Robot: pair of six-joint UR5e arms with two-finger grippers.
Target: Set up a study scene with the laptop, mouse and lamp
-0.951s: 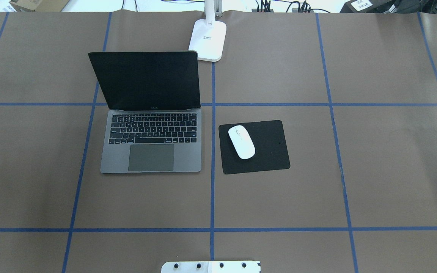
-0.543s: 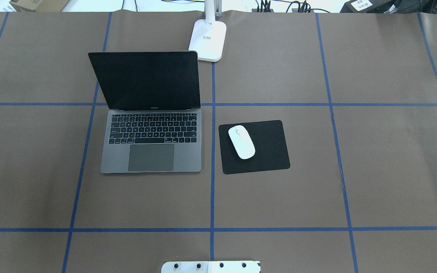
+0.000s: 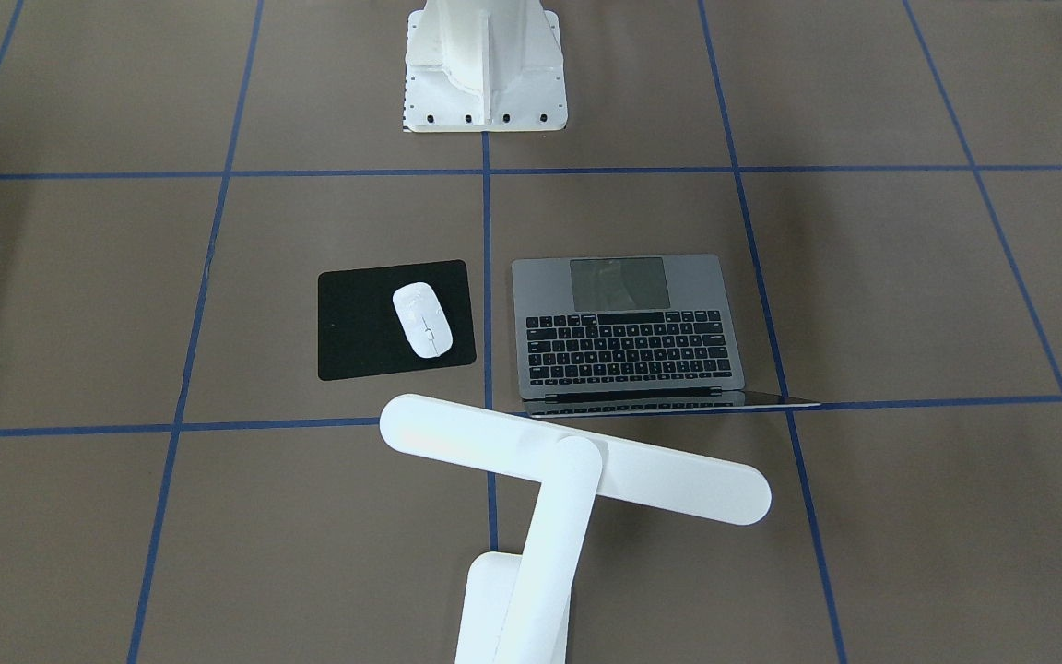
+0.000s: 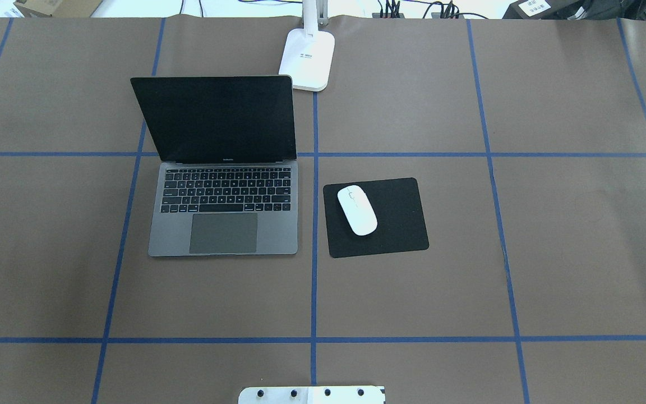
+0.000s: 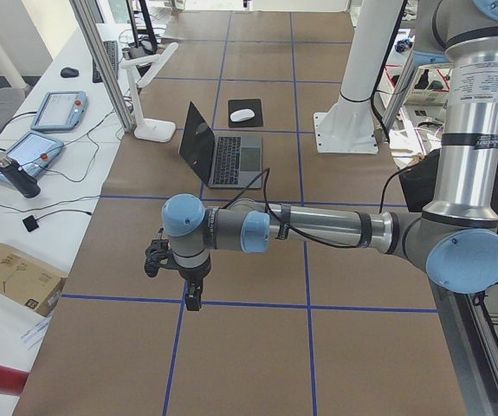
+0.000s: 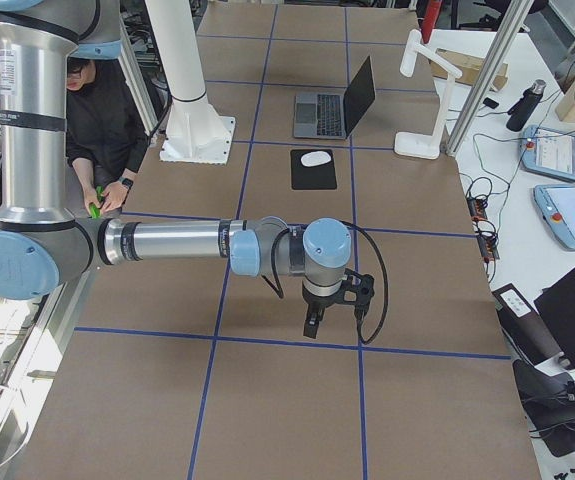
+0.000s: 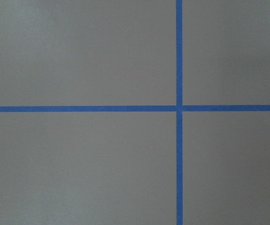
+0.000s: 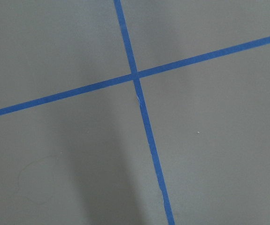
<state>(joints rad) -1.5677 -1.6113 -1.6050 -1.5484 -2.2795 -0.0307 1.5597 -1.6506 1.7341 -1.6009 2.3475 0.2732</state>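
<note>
Left of centre in the overhead view, laptop [image 4: 223,224] sits open on the table [image 4: 525,252], screen dark, keyboard toward frame bottom. Just right of it, w/ a blue tape line [image 4: 314,280] between, mouse [image 4: 357,210] lies on the left part of a black mat [image 4: 396,224]. At top centre the lamp [image 4: 307,59] base stands just beyond laptop's upper-right corner; in front-facing view its bar head spans lower centre, tilted. Centre-left in exterior left view, left gripper [image 5: 193,299] hangs fingers-down over bare table, well apart from all 3 items; how far open, can't tell. Mid-frame in exterior right view, right gripper [image 6: 312,322] points down near a tape crossing; opening can't be told either. Wrist cams show only table & tape.
</note>
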